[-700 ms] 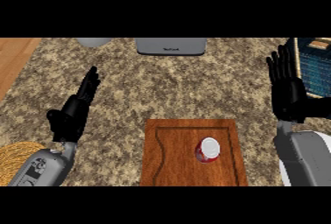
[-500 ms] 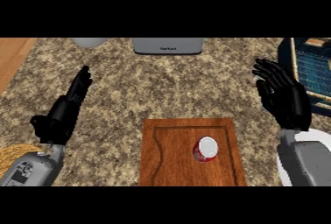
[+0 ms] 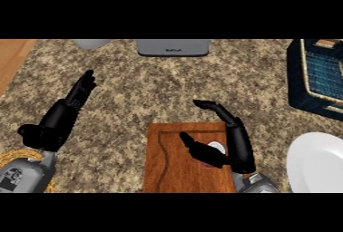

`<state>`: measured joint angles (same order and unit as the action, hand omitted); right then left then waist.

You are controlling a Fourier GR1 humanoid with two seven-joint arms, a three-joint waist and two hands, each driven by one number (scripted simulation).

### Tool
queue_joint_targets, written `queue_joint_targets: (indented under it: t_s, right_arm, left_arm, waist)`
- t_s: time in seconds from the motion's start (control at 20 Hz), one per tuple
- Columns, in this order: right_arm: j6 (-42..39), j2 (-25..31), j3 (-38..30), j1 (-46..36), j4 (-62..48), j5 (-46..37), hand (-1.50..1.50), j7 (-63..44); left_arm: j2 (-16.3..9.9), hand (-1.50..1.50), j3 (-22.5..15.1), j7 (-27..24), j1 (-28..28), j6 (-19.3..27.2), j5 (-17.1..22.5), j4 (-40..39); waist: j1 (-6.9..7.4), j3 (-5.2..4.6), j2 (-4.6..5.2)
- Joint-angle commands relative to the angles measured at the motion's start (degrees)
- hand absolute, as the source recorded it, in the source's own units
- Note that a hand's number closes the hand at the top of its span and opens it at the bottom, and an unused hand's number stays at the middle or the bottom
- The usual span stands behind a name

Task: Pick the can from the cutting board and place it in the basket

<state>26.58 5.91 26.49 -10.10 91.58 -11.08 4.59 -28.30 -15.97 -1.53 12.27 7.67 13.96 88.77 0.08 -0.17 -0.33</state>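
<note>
My right hand (image 3: 224, 152) spreads wide over the can (image 3: 216, 148); the basket (image 3: 320, 77) sits at two o'clock, its contents unclear.

The worktop (image 3: 167, 90) is speckled brown, tan and cream, like granite; a plain light-wood strip (image 3: 12, 56) shows at its upper left; the board (image 3: 175, 170) is reddish-brown wood with darker grain; the can (image 3: 216, 148) shows a white top with a dark red rim; both hands, left (image 3: 64, 115) and right (image 3: 224, 147), are black on grey forearms; the basket (image 3: 320, 77) is dark navy with tan trim and a blue woven inside; the plate (image 3: 318, 163) is white; a grey appliance (image 3: 173, 46) sits at the top.
</note>
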Motion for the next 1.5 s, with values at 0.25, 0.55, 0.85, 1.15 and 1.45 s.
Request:
queue_joint_targets:
  t_s: [0.25, 0.55, 0.85, 1.15, 1.45]
  right_arm:
    - [10.65, 0.76, 5.02, -0.78, -1.17, -32.67, -1.50, -27.71]
    - [-7.45, 7.62, 2.73, -3.91, 3.40, -43.78, -1.50, -45.78]
    - [-32.30, 6.63, 7.84, -5.18, 14.45, -37.68, -1.50, -62.14]
    - [-50.04, 2.06, 6.46, -9.44, 30.41, -30.33, -1.50, -80.52]
    - [-55.16, 4.96, 5.41, -5.39, 40.80, -27.54, -1.50, -86.55]
  left_arm:
    - [-0.93, 0.00, 1.27, -1.10, -1.31, -1.01, -0.13, -0.79]
    - [-1.31, 0.00, 1.73, 0.23, -1.82, -0.93, 0.21, -0.47]
    - [-0.15, 0.00, 1.59, -1.07, -2.83, -0.70, 0.17, -0.63]
    - [-1.43, 0.00, 2.12, -1.75, -3.79, -2.21, 0.09, 0.52]
    - [0.66, 0.00, 1.01, -3.49, -4.50, -1.84, -1.29, -0.20]
  waist:
    - [-2.64, -0.44, -1.05]
    - [-3.89, -0.65, -1.50]
    - [-3.00, -0.38, -1.12]
    - [-1.68, -0.13, -0.92]
    - [-1.65, -0.06, -0.47]
